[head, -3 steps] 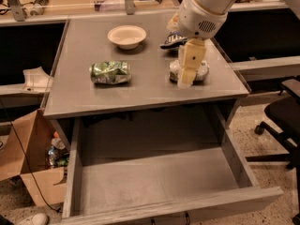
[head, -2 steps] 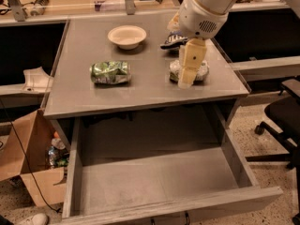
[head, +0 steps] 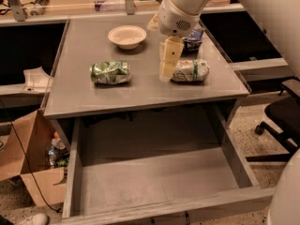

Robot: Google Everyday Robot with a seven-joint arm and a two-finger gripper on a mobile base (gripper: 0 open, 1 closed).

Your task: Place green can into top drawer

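The green can [head: 110, 72] lies on its side on the left-middle of the grey tabletop [head: 79, 97]; it is shiny and dented. The top drawer [head: 159, 178] is pulled out wide below the tabletop's front edge, and its flat bottom is bare. My gripper [head: 167, 63] hangs from the white arm over the middle of the tabletop. It is to the right of the green can, apart from it, and right beside the left end of a whitish can [head: 191, 71]. It holds nothing that I can see.
A white bowl [head: 127, 35] sits at the back of the tabletop, and a dark snack bag [head: 193, 35] lies behind the whitish can. A cardboard box [head: 26, 172] with rubbish stands on the floor at the left. An office chair [head: 281, 114] stands at the right.
My gripper has moved left, from above the whitish can to its left end, nearer the green can. The cans, the bowl and the drawer have not moved.
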